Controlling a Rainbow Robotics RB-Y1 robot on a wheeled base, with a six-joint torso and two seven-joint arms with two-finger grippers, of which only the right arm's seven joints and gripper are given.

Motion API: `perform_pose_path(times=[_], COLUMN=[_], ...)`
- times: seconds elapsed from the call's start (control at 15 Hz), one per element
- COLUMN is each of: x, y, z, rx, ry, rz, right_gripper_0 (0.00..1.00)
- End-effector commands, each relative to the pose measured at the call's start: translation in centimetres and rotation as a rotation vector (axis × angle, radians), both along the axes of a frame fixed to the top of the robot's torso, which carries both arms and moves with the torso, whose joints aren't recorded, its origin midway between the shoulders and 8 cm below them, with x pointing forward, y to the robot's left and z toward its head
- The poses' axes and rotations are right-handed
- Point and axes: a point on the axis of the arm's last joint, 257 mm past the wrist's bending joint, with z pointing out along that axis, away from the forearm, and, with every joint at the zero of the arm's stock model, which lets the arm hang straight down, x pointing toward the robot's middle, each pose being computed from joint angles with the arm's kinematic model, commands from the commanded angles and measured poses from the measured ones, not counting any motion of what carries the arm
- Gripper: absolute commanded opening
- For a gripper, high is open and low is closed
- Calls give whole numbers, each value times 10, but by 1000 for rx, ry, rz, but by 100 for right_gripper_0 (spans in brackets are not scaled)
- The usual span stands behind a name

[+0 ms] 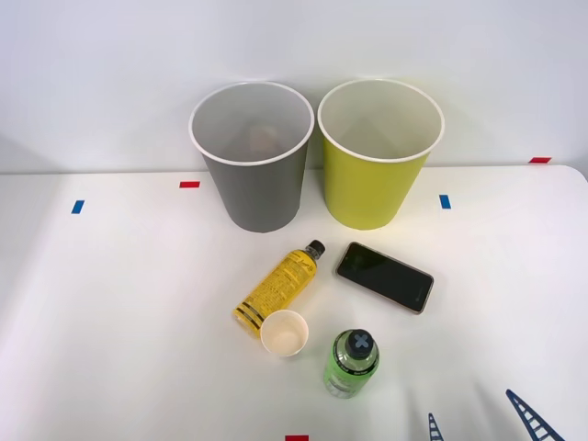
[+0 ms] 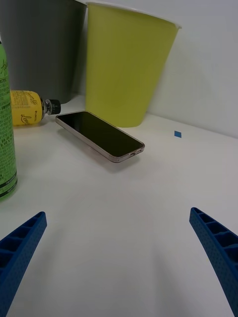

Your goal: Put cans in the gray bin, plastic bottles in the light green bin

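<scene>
Yellow bottle (image 1: 277, 288) lies showing black-striped, unreadable label.

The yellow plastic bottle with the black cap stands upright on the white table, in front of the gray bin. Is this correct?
Not quite. In the front view the yellow plastic bottle with the black cap lies on its side on the white table, cap toward the tall round light green bin. It is in front of the gray bin, as you wrote.

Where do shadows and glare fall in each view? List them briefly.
Front view: soft, even light; the gray bin and the light green bin throw only faint shadows on the table, with no hard glare. Right wrist view: the phone casts a soft shadow along its near edge, and its dark screen shows a dull sheen.
</scene>
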Motion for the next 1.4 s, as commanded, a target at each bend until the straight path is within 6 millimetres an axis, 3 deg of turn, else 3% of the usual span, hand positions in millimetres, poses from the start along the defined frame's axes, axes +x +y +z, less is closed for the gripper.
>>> perform_pose_path(times=[0.07, 1.4], x=[0, 0], y=[0, 0], z=[0, 0], rx=[0, 0], ry=[0, 0], rz=[0, 0], right_gripper_0=[100, 100])
